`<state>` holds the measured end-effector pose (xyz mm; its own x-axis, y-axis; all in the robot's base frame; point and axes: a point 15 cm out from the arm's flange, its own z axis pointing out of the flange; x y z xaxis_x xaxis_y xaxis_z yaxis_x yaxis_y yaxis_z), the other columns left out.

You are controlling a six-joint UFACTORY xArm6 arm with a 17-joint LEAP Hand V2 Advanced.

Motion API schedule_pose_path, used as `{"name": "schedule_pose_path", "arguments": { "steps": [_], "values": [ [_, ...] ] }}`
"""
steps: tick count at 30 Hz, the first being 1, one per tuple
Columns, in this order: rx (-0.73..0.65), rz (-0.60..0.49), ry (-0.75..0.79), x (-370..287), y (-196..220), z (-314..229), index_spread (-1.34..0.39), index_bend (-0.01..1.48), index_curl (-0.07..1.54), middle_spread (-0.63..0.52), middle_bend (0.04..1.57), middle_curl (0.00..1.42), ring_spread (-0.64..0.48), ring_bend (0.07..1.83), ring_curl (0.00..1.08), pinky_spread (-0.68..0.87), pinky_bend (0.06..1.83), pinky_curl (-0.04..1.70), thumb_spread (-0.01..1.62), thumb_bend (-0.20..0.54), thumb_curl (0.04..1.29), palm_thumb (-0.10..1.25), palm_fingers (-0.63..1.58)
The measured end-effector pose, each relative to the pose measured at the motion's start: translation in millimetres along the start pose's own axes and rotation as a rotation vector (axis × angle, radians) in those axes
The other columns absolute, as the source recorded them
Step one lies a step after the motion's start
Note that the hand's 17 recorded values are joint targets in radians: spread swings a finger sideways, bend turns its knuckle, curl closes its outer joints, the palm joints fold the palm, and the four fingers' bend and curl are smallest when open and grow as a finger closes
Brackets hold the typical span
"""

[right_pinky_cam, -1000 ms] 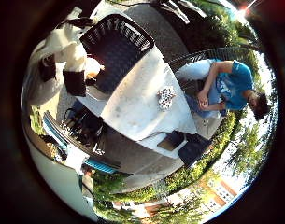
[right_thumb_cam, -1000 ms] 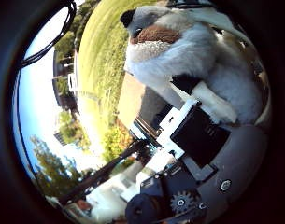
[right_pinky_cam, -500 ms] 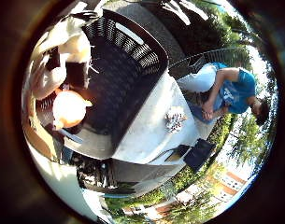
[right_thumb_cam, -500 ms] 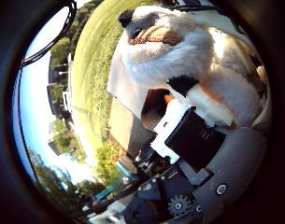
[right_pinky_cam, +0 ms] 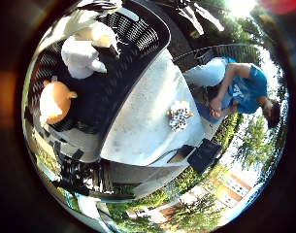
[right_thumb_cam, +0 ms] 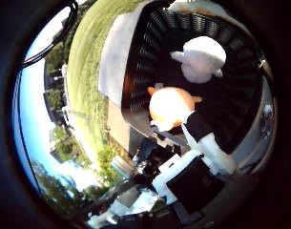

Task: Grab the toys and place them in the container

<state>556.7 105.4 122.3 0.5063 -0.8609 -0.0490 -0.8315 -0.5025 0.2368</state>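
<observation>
Outdoor setting: lawn, hedges, white table (right_pinky_cam: 142, 131). Hand (right_thumb_cam: 192, 176) over black slatted container (right_thumb_cam: 145, 71); fingers (right_thumb_cam: 204, 140) loosened and apart, clasped on nothing. Changed since a second ago: white plush toy (right_thumb_cam: 202, 57), then pressed close against the palm, now lying on the container floor, clear of the fingers. Rounded and lumpy, short stubs at its sides, long axis not discernible. Orange toy (right_thumb_cam: 171, 106) just beside it in the same container, nearer the hand. Small speckled toy (right_pinky_cam: 179, 115) out on the table, well apart from the container.
</observation>
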Motion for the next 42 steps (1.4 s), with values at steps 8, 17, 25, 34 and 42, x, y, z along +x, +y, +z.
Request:
{"name": "schedule_pose_path", "arguments": {
  "steps": [8, 17, 25, 34, 42],
  "values": [
    [0.111, 0.224, -0.012, 148, 70, -38, -0.23, 0.2, 0.14, 0.16, 0.17, 0.37, 0.32, 0.49, 0.33, 0.5, 0.79, 0.33, 1.08, -0.032, 0.39, 0.69, 0.01],
    [0.269, 0.511, 0.045, 287, 94, 28, -0.06, 0.19, 0.19, 0.13, 0.21, 0.37, 0.33, 0.52, 0.32, 0.51, 0.76, 0.28, 1.09, -0.047, 0.35, 0.58, 0.17],
    [0.288, 0.626, 0.167, 348, 104, 103, -0.02, 0.3, 0.27, 0.11, 0.2, 0.37, 0.33, 0.41, 0.3, 0.47, 0.54, 0.21, 1.1, -0.056, 0.31, 0.39, 0.18],
    [0.27, 0.639, 0.179, 351, 100, 157, 0.02, 0.37, 0.32, 0.12, 0.18, 0.35, 0.33, 0.32, 0.28, 0.45, 0.41, 0.17, 1.1, -0.037, 0.29, 0.32, 0.27],
    [0.23, 0.639, 0.176, 339, 95, 185, 0.05, 0.3, 0.31, 0.15, 0.22, 0.35, 0.38, 0.38, 0.29, 0.47, 0.37, 0.15, 1.07, -0.034, 0.29, 0.29, 0.46]
  ]
}}
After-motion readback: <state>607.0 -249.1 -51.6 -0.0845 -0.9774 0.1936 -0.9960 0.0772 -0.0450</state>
